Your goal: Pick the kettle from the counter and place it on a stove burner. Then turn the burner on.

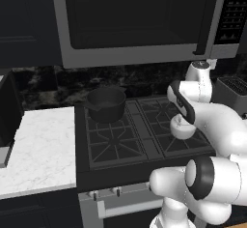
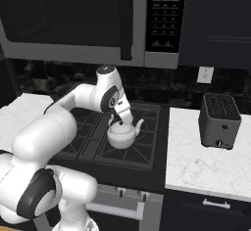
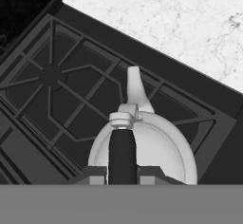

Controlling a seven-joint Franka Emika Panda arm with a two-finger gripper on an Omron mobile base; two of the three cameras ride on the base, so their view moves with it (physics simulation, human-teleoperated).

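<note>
Gripper [image 3: 122,173] clenched on the kettle [image 2: 122,134] handle over the front-right burner [image 2: 128,144] — let go off-centre and it may tip.

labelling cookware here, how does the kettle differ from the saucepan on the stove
The kettle is pale, rounded and spouted; the saucepan is dark grey, wide and open-topped. The kettle sits over a front burner with the gripper shut on its handle; the saucepan stands untouched on a back burner. Both are on the black stove.
</note>
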